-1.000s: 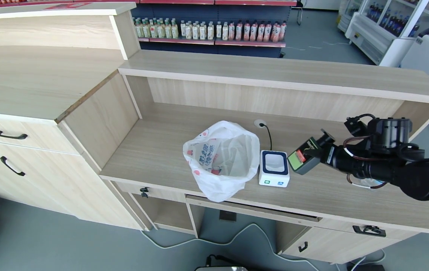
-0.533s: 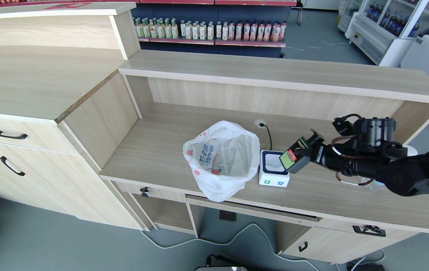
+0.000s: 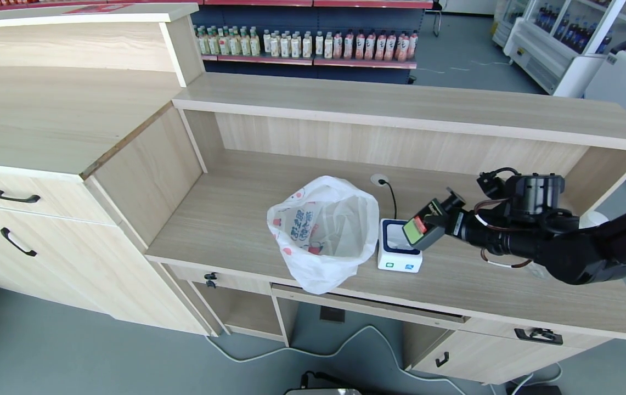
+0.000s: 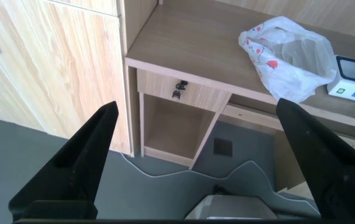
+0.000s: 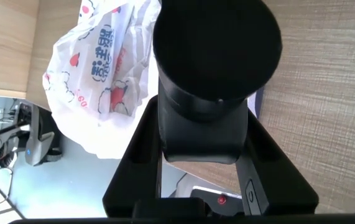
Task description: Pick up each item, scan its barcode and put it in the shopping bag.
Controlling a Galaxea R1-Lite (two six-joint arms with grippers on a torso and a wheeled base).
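Observation:
A small dark item with a green and red label hangs just above the right edge of the white, blue-rimmed scanner. My right gripper is shut on it, coming in from the right. In the right wrist view the item is a black cylinder between the fingers, over the scanner and beside the bag. The white shopping bag stands open just left of the scanner. My left gripper is open and holds nothing, high and in front of the counter, with the bag and scanner farther off.
The scanner's black cable runs back to a round port in the wooden counter. A raised shelf walls the back, a cabinet side panel the left. A white object peeks out behind the right arm.
My right gripper has carried the item leftward, from right of the scanner to over its right edge. The bag and scanner have stayed put.

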